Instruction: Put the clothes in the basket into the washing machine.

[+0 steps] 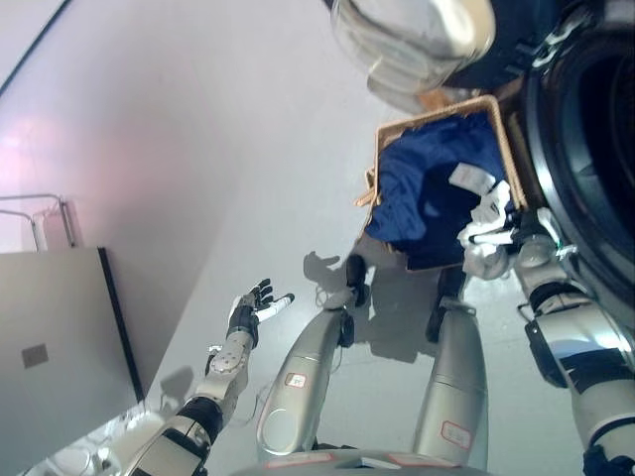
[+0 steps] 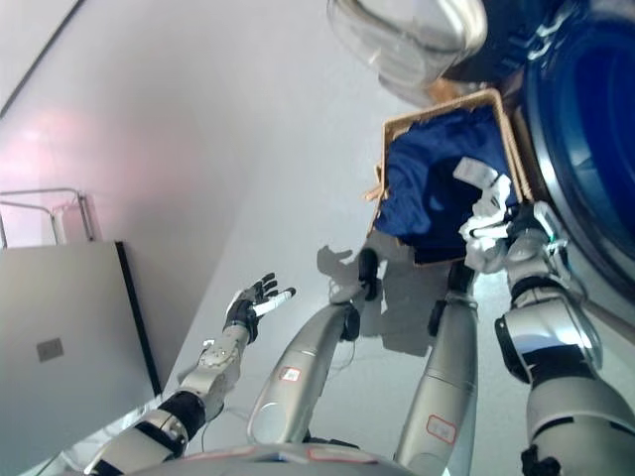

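A wicker basket (image 1: 389,149) stands on the floor in front of me, filled with dark blue clothes (image 1: 417,188) with a white cloth over them. My right hand (image 1: 488,230) is at the basket's near right corner, its fingers closed at the edge of the blue cloth, which lies unlifted. The washing machine's dark round opening (image 1: 595,129) is just right of the basket, and its glass door (image 1: 417,40) hangs open beyond the basket. My left hand (image 1: 254,307) is open and empty, held over the floor far to the left of the basket.
A grey cabinet (image 1: 50,347) stands at the lower left, with a metal rail (image 1: 40,213) behind it. The pale floor (image 1: 198,149) stretches from the cabinet to the basket.
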Motion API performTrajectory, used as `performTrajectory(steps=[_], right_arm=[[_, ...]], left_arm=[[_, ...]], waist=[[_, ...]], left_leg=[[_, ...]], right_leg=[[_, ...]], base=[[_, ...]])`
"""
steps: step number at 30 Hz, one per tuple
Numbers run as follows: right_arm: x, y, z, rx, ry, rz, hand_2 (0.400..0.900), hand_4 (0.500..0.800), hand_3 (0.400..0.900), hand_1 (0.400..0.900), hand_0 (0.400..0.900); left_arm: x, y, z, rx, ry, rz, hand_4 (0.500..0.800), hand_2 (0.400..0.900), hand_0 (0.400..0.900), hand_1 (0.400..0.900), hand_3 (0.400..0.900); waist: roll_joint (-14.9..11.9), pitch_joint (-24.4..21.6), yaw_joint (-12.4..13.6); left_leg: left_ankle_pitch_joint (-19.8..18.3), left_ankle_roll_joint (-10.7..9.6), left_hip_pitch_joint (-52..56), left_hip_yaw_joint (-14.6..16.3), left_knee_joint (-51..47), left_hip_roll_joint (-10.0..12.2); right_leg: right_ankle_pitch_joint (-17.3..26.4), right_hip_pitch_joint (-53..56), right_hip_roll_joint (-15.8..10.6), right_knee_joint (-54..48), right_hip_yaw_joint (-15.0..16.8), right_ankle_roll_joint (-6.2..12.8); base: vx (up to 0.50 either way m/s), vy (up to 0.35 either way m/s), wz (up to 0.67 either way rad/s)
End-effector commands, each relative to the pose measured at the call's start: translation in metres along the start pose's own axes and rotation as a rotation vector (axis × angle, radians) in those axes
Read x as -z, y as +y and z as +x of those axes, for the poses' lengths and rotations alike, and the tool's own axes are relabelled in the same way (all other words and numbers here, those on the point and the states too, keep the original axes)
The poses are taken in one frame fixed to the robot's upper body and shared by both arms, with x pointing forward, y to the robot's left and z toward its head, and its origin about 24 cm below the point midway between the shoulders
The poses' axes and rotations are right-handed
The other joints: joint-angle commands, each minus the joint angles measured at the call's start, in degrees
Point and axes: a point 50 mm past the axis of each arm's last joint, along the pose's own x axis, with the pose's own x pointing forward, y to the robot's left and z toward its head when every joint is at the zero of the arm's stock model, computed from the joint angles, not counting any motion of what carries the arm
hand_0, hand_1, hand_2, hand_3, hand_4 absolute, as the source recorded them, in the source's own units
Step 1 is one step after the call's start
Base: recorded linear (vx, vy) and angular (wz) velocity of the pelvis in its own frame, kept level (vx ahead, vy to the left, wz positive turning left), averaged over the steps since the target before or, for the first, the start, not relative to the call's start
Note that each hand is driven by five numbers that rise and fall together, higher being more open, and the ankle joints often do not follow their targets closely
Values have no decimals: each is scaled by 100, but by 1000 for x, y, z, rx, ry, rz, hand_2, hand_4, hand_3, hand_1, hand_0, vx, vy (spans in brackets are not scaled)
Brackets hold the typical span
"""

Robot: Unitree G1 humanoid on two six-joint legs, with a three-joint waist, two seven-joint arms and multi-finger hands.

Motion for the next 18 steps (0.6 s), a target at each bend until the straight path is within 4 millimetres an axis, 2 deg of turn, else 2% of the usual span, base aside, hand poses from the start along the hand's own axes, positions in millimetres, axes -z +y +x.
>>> performTrajectory(steps=[1,2,3,5,7,9,11,12,13,14,16,18], right_arm=[[-6,-21,2,147,-15,484,400,500,400,400,400],[-1,-15,1,151,10,661,400,500,400,400,400],[3,-11,-1,149,29,731,400,500,400,400,400],[7,2,-5,157,49,996,400,500,400,400,400],[7,6,-7,169,47,1177,400,500,400,400,400],[6,1,-6,193,40,1234,400,500,400,400,400],[-21,-14,-2,213,-39,1350,400,500,400,400,400],[-30,-23,-1,227,-71,1377,400,500,400,400,400],[-30,-23,-1,227,-72,1377,400,500,400,400,400],[-50,-43,1,238,-148,1407,400,500,400,400,400],[-78,-63,1,230,-246,1420,400,500,400,400,400],[-116,-85,-5,218,-372,1437,400,500,400,400,400]], left_arm=[[17,20,-9,-109,9,40,800,900,900,900,900],[22,20,-10,-114,29,47,800,900,900,900,900],[27,21,-12,-116,46,54,800,900,900,900,900],[38,23,-17,-126,91,57,800,900,900,900,900],[50,24,-22,-136,135,46,800,900,900,900,900],[55,25,-25,-139,152,35,800,900,900,900,900],[67,31,-33,-155,194,26,800,900,900,900,900],[70,33,-35,-158,204,18,800,900,900,900,900],[70,32,-35,-158,203,17,800,900,900,900,900],[73,36,-38,-162,213,18,800,900,900,900,900],[74,39,-39,-167,213,23,800,900,900,900,900],[74,43,-40,-172,209,23,800,900,900,900,900]], waist=[[352,-174,-281],[336,-228,-322],[334,-283,-334],[311,-397,-400],[289,-528,-434],[294,-623,-425],[317,-853,-355],[322,-920,-329],[325,-920,-329],[338,-1038,-273],[348,-1132,-228],[367,-1175,-197]], left_leg=[[-639,44,51,-264,150,-89],[-622,27,218,-249,9,-66],[-609,16,384,-238,-133,-51],[-581,-12,656,-221,-346,5],[-550,-43,927,-213,-540,47],[-508,-54,998,-222,-613,60],[-510,-87,1238,-232,-755,93],[-499,-96,1293,-236,-803,98],[-456,-95,1276,-235,-820,97],[-481,-109,1356,-258,-846,109],[-447,-121,1402,-285,-903,123],[-398,-143,1427,-302,-962,137]], right_leg=[[343,1104,116,-1590,-25,336],[398,1298,138,-1790,-25,353],[443,1465,151,-1975,-23,365],[515,1792,178,-2299,-13,369],[580,2085,205,-2578,-5,367],[640,2198,187,-2705,-19,365],[670,2482,188,-2947,-48,372],[678,2543,187,-3005,-65,376],[722,2528,187,-3027,-65,372],[661,2628,171,-3038,-88,381],[637,2655,179,-3012,-105,367],[609,2626,201,-2964,-119,351]], base=[[49,10,-21],[62,10,-21],[71,9,-18],[80,4,-17],[84,-8,-13],[57,-10,-2],[84,-18,-3],[0,0,0],[54,-23,2],[44,-29,6],[56,-33,9],[20,-24,9]])
